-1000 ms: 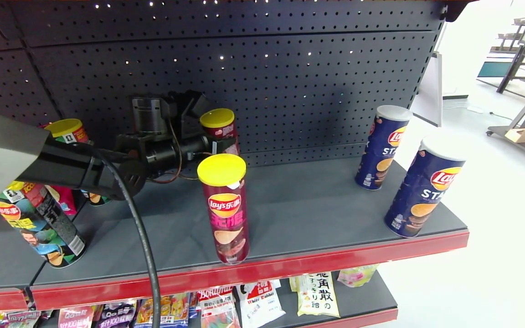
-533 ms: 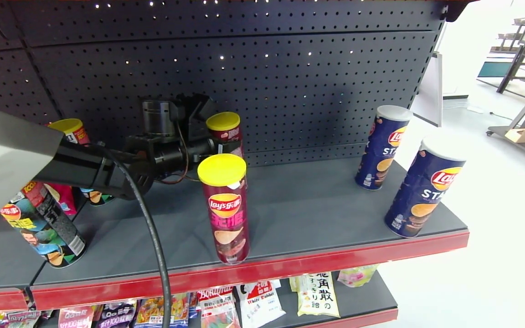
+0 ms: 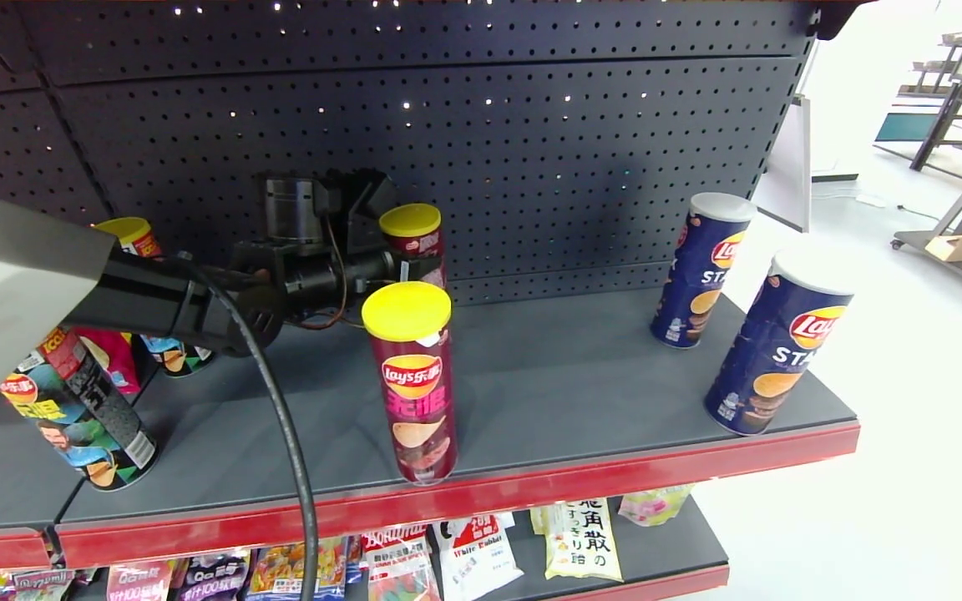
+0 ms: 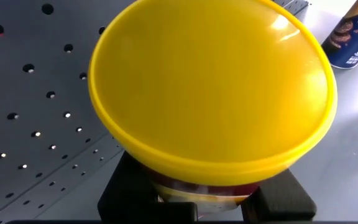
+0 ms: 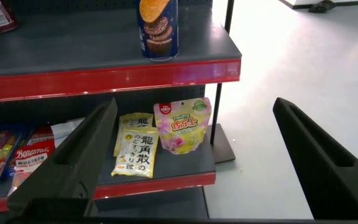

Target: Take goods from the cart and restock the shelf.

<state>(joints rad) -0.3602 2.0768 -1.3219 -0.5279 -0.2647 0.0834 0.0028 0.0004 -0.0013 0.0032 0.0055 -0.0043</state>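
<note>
Clamped in left gripper (image 3: 404,269): yellow-lidded can (image 3: 412,234), upright at back of shelf (image 3: 581,392) by pegboard (image 3: 573,167); base hidden behind 1 front can (image 3: 411,376), body masked by lid in wrist view. Right gripper (image 5: 196,107): jaws wide apart, empty.

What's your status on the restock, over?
Left claw shut on yellow-lidded maroon chip can, at shelf rear by pegboard. Right claw open, empty. Matching can stands in front, near shelf edge.

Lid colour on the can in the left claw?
Yellow lid on the held can, clearest in the left wrist view.
</note>
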